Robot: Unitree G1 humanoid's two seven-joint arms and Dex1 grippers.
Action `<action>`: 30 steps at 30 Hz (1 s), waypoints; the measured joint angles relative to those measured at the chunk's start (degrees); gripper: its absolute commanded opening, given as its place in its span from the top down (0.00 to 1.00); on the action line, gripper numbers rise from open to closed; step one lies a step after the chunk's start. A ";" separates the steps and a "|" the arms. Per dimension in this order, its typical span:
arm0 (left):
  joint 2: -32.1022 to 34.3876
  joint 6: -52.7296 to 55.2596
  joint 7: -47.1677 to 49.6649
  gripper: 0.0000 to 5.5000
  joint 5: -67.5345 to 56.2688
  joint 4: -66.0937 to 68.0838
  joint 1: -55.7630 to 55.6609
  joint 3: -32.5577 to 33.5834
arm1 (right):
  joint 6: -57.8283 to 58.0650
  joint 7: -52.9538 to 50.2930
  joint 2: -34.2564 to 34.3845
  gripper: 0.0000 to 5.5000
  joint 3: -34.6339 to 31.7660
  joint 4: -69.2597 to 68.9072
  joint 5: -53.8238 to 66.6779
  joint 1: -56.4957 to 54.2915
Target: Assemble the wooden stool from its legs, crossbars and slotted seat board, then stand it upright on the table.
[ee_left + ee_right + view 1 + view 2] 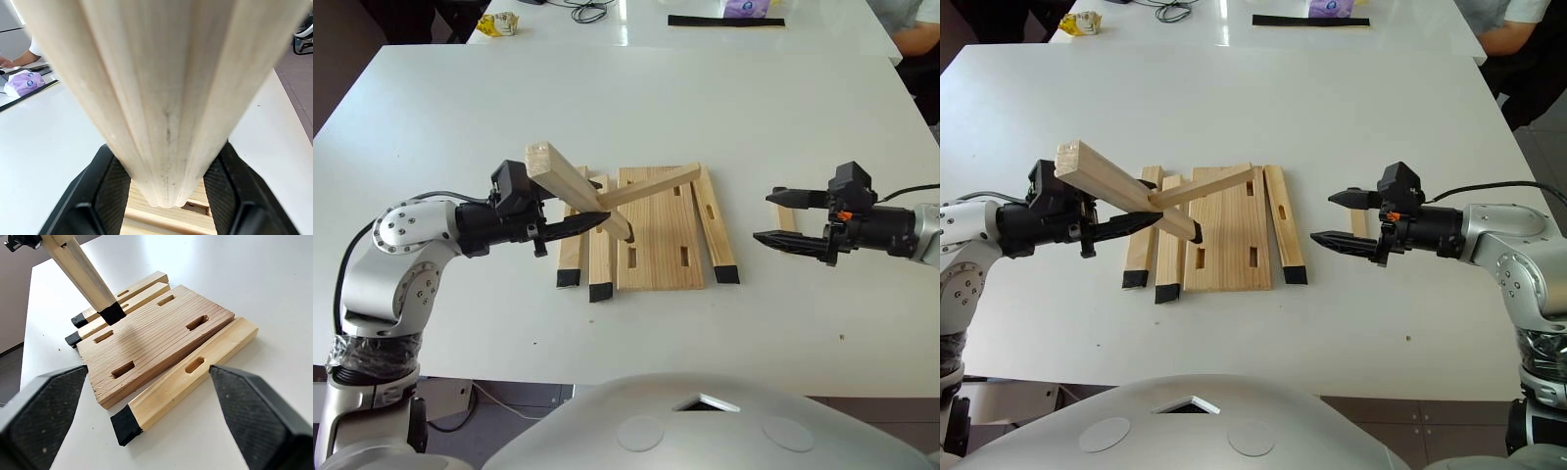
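The left end effector (597, 219) is clamped on the held leg (570, 181), which slants up over the seat board (658, 240) with its black-capped foot low above the wood; a crossbar (651, 184) seems to sit in the leg's side and juts out over the board (I judge it joined, though the joint itself is hard to make out). The right end effector (764, 217) is spread wide and empty, hovering just beside the loose leg (715, 227) that lies along the board's right edge; two more legs (585, 250) lie against its left edge on the white surface (783, 117).

The step looks like pairing a second leg with the crossbar's free end; done well, the left arm holds its leg steady with a firm squeeze, so the bar does not twist, while the right takes the loose leg near its middle, clear of the slot, and lines that slot squarely with the bar before pushing.

The right wrist view gives what the head views flatten: the board's slots, the loose leg's own slot (194, 365) and the capped foot (112, 313) over the board, touching or not I cannot tell; the left wrist view shows both pads (115, 191) pressed to the leg's sides; the head views alone give the crossbar's reach.
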 measured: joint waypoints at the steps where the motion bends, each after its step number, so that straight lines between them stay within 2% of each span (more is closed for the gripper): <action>1: 0.53 -0.39 -0.30 0.63 0.16 0.15 0.34 0.19 | 0.01 -0.01 0.00 0.17 -0.05 -0.02 0.00 0.01; 21: 0.80 0.45 -0.45 0.63 -1.43 -5.27 3.12 -0.11 | 1.41 -1.89 0.87 0.17 -1.33 -1.76 2.07 0.89; 30: 0.78 -4.30 -2.43 0.63 1.71 -3.83 3.53 -2.15 | 1.43 -2.13 1.08 0.17 -0.76 -2.15 2.08 0.73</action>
